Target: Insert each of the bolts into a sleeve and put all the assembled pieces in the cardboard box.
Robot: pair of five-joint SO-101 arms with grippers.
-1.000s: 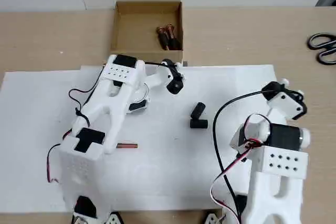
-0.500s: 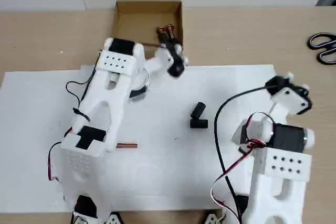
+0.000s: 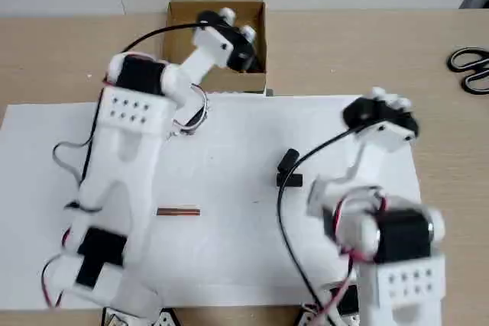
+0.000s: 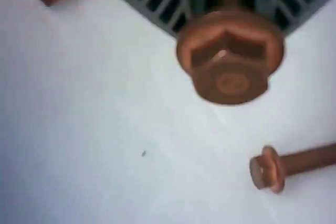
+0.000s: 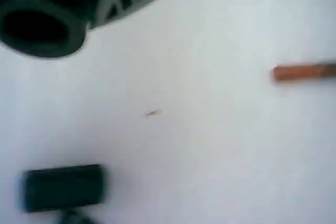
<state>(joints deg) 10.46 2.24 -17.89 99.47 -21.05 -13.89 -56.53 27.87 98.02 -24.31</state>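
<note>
Moved: left gripper [image 3: 229,33], now over white sheet.
Hold: I see bolt [image 4: 230,59] clamped.
Right gripper [image 3: 380,112]: black sleeve clamped.

At least three bolts [image 4: 231,64], three black sleeves [image 3: 287,161], one cardboard box [image 3: 175,36], one pair of scissors [image 3: 471,68].

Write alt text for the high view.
Seen from above, the left tool is over a white sheet, hidden under its arm. The right tool hangs over the sheet near two black sleeves; a copper bolt lies on the sheet.
</note>
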